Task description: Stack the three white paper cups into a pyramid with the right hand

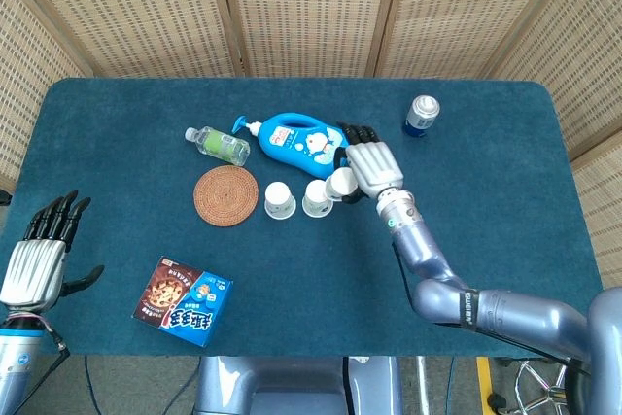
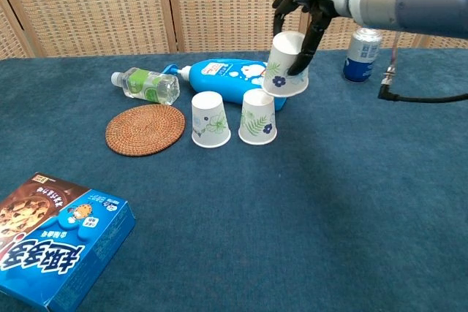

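Observation:
Two white paper cups stand upside down side by side on the blue table: the left cup (image 1: 279,200) (image 2: 209,119) and the right cup (image 1: 317,198) (image 2: 258,117). My right hand (image 1: 370,166) (image 2: 303,14) holds a third white cup (image 1: 341,184) (image 2: 286,64), upside down and tilted, in the air just above and to the right of the right cup. My left hand (image 1: 41,254) hangs open at the table's near left corner, holding nothing.
A blue lotion bottle (image 1: 301,144) (image 2: 238,80) lies right behind the cups. A woven coaster (image 1: 225,194) (image 2: 145,128) and a small clear bottle (image 1: 219,145) lie to their left. A blue can (image 1: 421,116) (image 2: 362,54) stands at the back right, a cookie box (image 1: 183,301) at the front left.

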You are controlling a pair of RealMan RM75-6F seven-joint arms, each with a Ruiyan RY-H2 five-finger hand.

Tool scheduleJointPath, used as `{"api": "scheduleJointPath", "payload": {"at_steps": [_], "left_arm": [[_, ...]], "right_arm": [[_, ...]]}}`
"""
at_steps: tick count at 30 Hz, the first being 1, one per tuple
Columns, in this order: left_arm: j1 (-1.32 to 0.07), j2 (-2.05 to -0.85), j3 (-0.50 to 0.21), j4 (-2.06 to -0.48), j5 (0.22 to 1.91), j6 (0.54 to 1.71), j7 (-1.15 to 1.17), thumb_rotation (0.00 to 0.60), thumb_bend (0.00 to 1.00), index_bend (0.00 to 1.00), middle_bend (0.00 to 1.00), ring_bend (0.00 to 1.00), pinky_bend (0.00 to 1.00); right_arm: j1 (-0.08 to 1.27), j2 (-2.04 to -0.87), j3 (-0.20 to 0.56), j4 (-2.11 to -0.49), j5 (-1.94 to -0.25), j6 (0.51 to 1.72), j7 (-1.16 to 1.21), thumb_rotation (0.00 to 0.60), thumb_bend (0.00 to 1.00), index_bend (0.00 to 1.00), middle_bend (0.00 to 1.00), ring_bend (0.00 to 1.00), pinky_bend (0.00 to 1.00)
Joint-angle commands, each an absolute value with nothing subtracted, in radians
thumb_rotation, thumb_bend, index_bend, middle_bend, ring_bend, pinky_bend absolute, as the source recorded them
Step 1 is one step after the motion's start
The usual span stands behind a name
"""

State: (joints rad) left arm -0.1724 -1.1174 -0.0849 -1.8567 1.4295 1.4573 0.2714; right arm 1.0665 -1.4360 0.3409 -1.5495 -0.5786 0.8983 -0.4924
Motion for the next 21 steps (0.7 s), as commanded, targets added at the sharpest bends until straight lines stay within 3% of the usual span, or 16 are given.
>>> {"api": "scheduleJointPath", "payload": {"at_steps": [1,21], "left_arm": [[-0.171,-1.116,-0.086,-1.855,1.427,1.458,0.266,0.6,0.23,0.06,0.0,0.0,0.08],[-0.184,-1.122,-0.09,-1.843,1.396,1.427,0.267,0.6,0.23,0.07,0.0,0.0,0.08]], "right_arm": [[1.098,-1.465,0.341,-1.535,-0.558,0.897,-0.513,0.6,0.15,0.52,0.0,0.0,0.07],[1.198,-1.564,0.342,-1.399,-0.519,0.835,-0.503,0.6,0.15,0.52,0.0,0.0,0.07]]}}
